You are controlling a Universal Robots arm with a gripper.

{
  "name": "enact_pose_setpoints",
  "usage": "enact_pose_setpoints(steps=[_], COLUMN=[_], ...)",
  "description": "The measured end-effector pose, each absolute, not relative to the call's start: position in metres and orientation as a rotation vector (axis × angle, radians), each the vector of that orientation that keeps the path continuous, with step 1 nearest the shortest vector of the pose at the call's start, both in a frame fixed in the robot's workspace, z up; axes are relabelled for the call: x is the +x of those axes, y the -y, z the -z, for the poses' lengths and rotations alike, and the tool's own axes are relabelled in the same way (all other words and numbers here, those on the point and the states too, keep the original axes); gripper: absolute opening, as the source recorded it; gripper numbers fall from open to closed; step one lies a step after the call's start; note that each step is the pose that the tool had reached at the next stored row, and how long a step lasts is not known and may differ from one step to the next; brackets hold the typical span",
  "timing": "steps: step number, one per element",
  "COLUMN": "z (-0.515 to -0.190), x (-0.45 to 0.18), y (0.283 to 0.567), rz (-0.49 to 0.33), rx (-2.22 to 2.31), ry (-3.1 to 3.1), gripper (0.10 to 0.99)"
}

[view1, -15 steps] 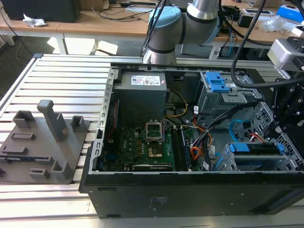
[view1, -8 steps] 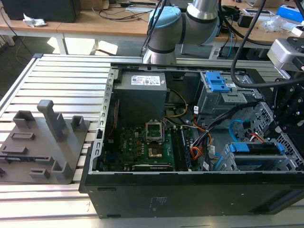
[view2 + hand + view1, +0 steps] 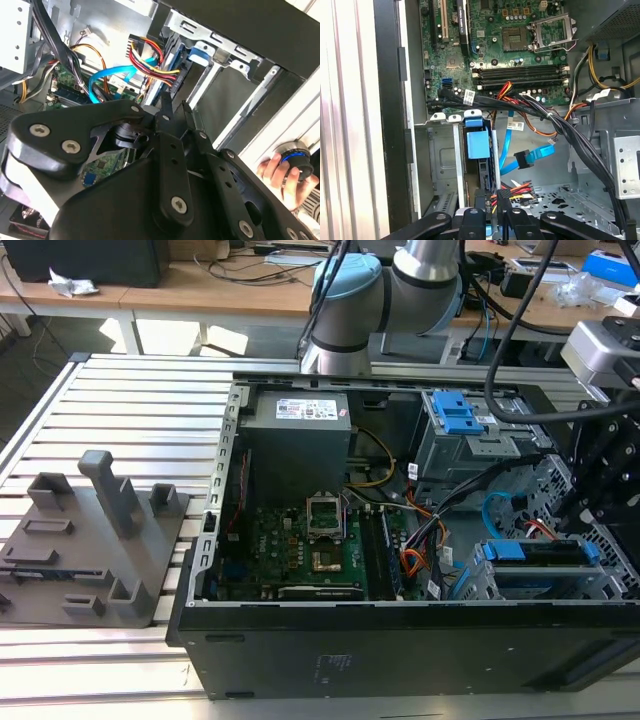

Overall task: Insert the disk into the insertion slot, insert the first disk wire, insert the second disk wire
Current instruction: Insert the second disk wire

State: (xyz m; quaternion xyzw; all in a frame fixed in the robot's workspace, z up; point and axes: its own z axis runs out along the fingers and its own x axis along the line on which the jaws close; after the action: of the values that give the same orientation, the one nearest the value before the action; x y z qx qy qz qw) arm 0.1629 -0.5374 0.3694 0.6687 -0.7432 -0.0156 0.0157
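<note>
Slatted metal bench (image 3: 120, 400), open computer case (image 3: 400, 650) on it. Disk (image 3: 477, 144) stands on edge, seated in the insertion slot (image 3: 442, 165). Gripper (image 3: 497, 205) hangs near its cabled end; jaws are part open. Disk likely stiff, weighty and shock-sensitive, so the blue carrier edges look the safest hold.

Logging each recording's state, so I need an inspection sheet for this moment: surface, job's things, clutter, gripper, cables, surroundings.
Surface: slatted metal table holding an open computer case.
Job's things: disk in its blue carrier sits in the insertion slot of the silver cage.
Clutter: grey fixture block on the table, at the exterior view's left.
Grippers: gripper at about the level of the case's open top, next to the disk.
Cables: blue cable with a black plug hangs loose; red-yellow-black wire bundle lies near the gripper.
Surroundings: wooden benches behind; a hand on a round knob.
</note>
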Motion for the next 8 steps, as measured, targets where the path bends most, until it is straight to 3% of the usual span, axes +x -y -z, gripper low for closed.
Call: enact_pose_setpoints(steps=[8], z=[-0.369], x=[0.159], y=[0.515], rz=[0.048], rx=[2.081], ry=[2.310], gripper=[0.239])
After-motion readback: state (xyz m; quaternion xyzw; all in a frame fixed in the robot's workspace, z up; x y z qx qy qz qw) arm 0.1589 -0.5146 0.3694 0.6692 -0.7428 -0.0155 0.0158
